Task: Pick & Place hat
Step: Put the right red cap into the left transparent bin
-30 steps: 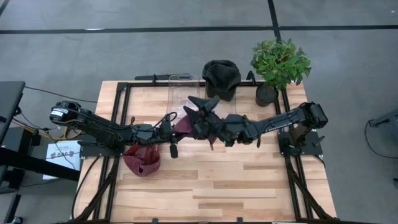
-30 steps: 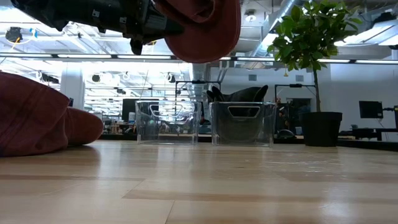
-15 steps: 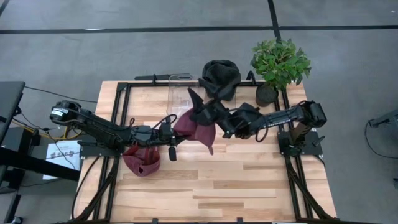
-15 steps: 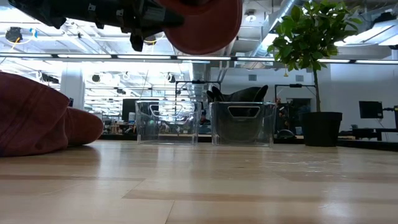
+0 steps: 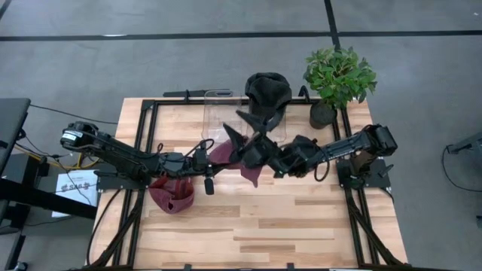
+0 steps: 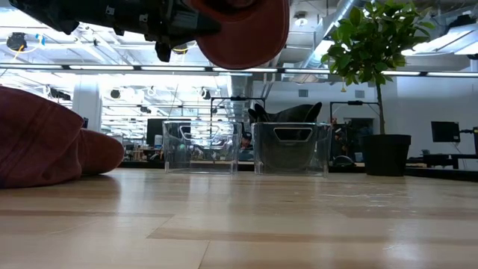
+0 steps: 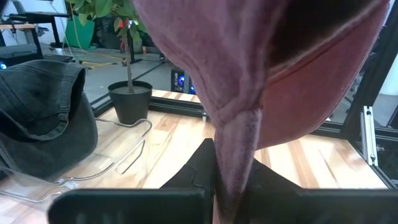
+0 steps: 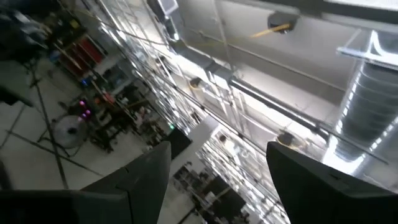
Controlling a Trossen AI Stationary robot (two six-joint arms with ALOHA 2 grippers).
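A maroon hat (image 5: 224, 153) hangs in the air over the table's middle, held by my left gripper (image 5: 212, 157), which is shut on it. It also shows at the top of the low view (image 6: 250, 33) and fills the left wrist view (image 7: 249, 74). My right gripper (image 5: 241, 126) is open, right beside the hat on its right side, tipped up so that its wrist view (image 8: 217, 158) sees the ceiling and the room beyond. A second maroon hat (image 5: 172, 194) lies on the table at the near left. My left gripper pinches a fold of the hat's cloth (image 7: 231, 155) between its two fingers, coming level from the table's left. The hat is lifted clear of the table and part of it hangs below the fingers. My right gripper overlaps the hat in the high view; I cannot tell whether it touches it.
Two clear bins stand at the far edge: the left one (image 5: 221, 105) shows nothing in it, the right one holds a black hat (image 5: 267, 92). A potted plant (image 5: 339, 75) stands at the far right. Bare wood (image 5: 286, 226) lies toward the near edge.
My right gripper has shifted beside the held hat, first toward the far edge, then back a little, turning as it went. The hat has stayed lifted in my left gripper; its hanging part has swung slightly.
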